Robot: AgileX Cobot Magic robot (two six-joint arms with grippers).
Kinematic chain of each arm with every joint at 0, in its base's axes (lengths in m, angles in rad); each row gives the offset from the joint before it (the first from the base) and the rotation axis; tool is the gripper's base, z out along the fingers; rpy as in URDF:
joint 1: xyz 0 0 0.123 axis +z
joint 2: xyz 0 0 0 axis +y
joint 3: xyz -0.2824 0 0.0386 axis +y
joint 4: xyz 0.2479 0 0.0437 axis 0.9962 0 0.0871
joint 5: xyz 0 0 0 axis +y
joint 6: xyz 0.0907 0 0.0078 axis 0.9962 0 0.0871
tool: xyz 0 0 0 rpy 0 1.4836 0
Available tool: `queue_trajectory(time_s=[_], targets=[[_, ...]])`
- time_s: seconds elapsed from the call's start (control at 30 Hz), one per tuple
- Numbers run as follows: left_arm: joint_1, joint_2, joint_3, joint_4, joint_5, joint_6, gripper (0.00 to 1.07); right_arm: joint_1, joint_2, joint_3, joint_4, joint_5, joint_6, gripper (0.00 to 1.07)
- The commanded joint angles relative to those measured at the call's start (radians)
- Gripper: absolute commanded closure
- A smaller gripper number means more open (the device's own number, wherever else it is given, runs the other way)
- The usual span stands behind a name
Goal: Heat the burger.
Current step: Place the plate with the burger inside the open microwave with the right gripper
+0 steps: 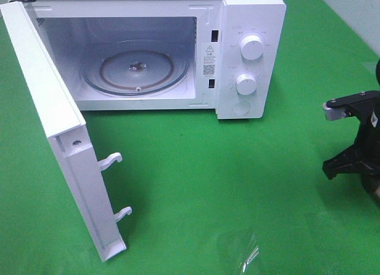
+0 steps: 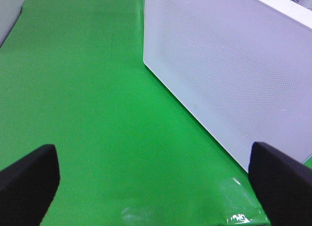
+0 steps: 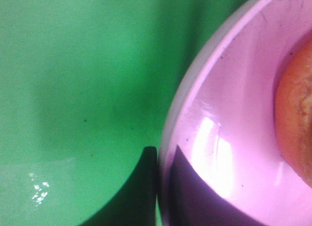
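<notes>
Pinching the plate [image 3: 234, 89] rim, the right hand [image 3: 163, 154] has the burger [image 3: 297, 113] sitting on that plate close by, while the left hand [image 2: 153, 160] hangs spread beside the open microwave door [image 2: 219, 65]

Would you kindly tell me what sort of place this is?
Probably a robot test bench staged as a kitchen: a white microwave oven, door open, on a green cloth-covered table, and the right black pincer gripping a shallow pink plate.
</notes>
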Motion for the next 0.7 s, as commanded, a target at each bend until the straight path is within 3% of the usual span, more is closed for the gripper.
queue_trajectory(time_s=[0.03, 0.7], targets=[[-0.003, -0.014, 0.002, -0.004, -0.011, -0.004, 0.09, 0.026, -0.041, 0.005, -0.068, 0.043, 0.038, 1.07], [-0.003, -0.014, 0.002, -0.004, -0.011, -0.004, 0.09, 0.236, -0.281, 0.005, -0.181, 0.234, 0.096, 1.07]])
